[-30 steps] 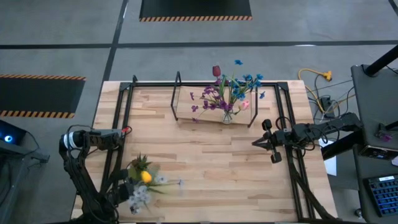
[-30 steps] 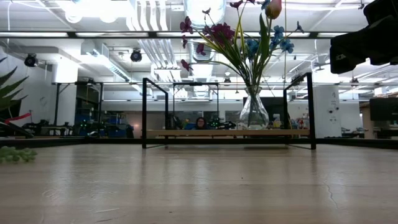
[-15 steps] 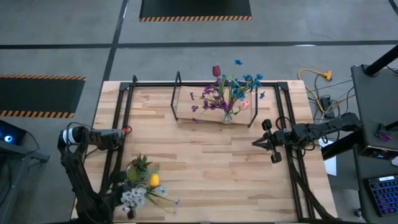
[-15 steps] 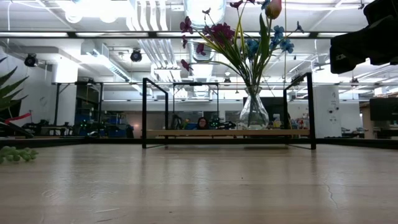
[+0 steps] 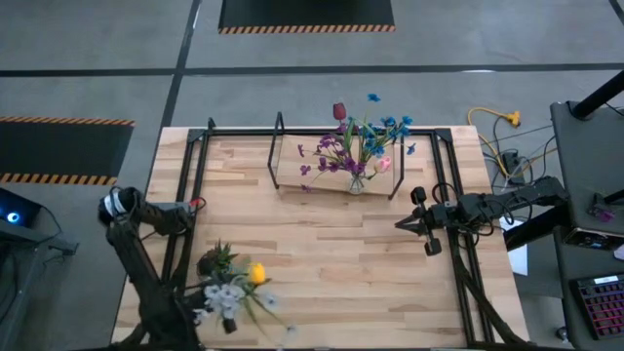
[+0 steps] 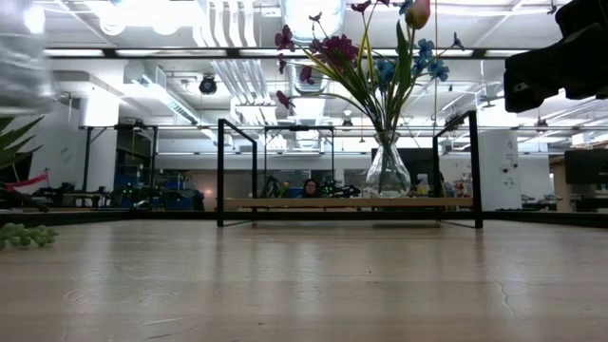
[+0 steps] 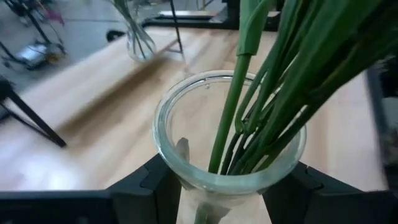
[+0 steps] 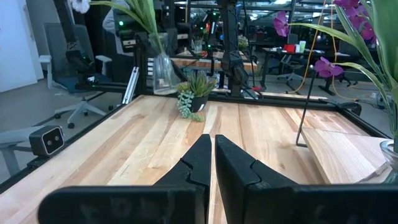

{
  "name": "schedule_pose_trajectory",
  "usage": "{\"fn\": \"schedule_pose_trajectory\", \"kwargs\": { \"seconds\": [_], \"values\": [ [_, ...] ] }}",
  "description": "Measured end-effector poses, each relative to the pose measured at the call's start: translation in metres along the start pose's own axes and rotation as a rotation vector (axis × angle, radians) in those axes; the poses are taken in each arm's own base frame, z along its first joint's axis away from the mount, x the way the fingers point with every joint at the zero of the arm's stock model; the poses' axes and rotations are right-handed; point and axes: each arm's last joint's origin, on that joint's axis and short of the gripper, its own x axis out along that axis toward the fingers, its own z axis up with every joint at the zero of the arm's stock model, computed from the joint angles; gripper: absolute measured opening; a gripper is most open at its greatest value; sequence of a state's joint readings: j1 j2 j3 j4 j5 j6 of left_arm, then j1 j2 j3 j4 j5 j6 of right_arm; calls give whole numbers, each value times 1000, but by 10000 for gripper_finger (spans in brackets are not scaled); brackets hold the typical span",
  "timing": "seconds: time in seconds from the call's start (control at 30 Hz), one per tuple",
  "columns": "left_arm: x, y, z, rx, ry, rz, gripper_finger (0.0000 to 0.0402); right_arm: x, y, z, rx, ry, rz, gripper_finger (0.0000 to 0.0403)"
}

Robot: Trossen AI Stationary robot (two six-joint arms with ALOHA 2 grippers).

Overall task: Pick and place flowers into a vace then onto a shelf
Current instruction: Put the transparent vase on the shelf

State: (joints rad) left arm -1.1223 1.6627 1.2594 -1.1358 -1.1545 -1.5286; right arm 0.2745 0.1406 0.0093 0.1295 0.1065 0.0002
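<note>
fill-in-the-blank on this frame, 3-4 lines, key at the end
The left gripper is gripping a clear glass ____ holding green stems.
The other vase of flowers stands on the ____.
The right gripper has its fingers ____ and holds nothing.
A small potted plant sits near the ____ arm.

Missing words: vase; shelf; shut; left

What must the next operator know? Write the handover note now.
Left gripper: holding a vase with flowers in it, at the table's near left.
Right gripper: shut, empty, over the table's right side.
Done: another filled vase stands on the shelf.
Left: set the held vase on the shelf, on the bare board left of the other one.
</note>
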Motion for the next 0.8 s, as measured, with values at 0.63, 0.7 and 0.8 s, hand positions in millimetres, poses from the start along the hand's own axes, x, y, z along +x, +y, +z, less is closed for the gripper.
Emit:
{"fn": "schedule_pose_trajectory", "kwargs": {
  "seconds": [0.63,0.7,0.8],
  "values": [
    [91,20,126,132,-32,309,163,0,0,1,0,-8,0,13],
    [95,24,140,135,-33,325,163,0,0,1,0,-8,0,13],
    [99,29,163,126,-49,341,163,0,0,1,0,-8,0,13]
  ]
}}
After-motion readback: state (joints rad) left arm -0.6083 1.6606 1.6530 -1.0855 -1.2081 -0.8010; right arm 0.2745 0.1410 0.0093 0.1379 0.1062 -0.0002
